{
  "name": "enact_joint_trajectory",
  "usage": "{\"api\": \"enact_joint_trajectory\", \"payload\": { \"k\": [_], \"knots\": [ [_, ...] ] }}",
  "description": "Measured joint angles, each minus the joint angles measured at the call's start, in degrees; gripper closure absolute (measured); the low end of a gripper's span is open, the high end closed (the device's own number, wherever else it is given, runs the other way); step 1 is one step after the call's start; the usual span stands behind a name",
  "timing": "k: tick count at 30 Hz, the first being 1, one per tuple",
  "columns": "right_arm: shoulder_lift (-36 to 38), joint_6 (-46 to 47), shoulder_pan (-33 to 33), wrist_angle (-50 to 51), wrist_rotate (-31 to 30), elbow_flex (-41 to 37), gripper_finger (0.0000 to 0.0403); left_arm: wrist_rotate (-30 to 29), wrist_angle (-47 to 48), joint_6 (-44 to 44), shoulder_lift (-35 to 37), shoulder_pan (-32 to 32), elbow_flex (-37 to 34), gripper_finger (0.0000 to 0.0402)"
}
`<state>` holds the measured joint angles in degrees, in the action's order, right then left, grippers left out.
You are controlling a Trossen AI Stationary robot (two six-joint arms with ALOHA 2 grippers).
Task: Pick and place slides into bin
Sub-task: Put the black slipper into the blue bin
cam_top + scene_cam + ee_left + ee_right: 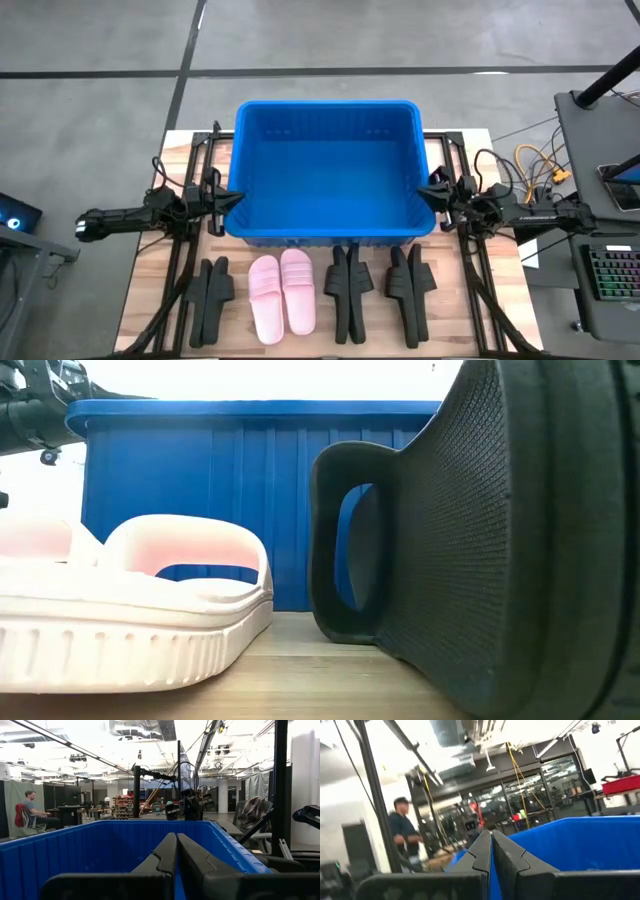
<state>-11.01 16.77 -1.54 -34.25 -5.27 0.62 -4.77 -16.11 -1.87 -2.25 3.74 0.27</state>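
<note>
The blue bin [326, 170] stands on the wooden table, empty inside. Along the table's near edge lie a pale pink pair of slides [282, 294] on their soles, and three black pairs standing on edge: left [211, 298], middle [347, 291], right [410, 292]. The low view shows a pink slide [140, 620] and a black slide [480, 550] up close. My left gripper [237, 198] is shut, at the bin's left wall. My right gripper [424, 192] is shut, at the bin's right wall. In the wrist views the shut fingers [176, 851] [490, 847] point over the bin's rim.
A keyboard [612, 272] and cables [540, 165] lie on a side table to the right. A person [31, 810] sits in the room beyond the table; another person [402, 832] stands beyond the bin. Bare wood shows between the slides.
</note>
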Motion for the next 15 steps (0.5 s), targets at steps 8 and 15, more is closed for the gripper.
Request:
{"api": "enact_joint_trajectory", "payload": {
  "k": [8,15],
  "knots": [
    [0.0,13.6,0.0,-14.0,-14.8,1.2,0.0394,0.0,-2.0,0.0,0.0,0.0,0.0,0.0402],
    [-2.8,6.6,0.1,-13.8,-15.9,8.3,0.0392,-0.3,-15.0,-0.4,-0.4,0.0,0.0,0.0402]
  ]
}}
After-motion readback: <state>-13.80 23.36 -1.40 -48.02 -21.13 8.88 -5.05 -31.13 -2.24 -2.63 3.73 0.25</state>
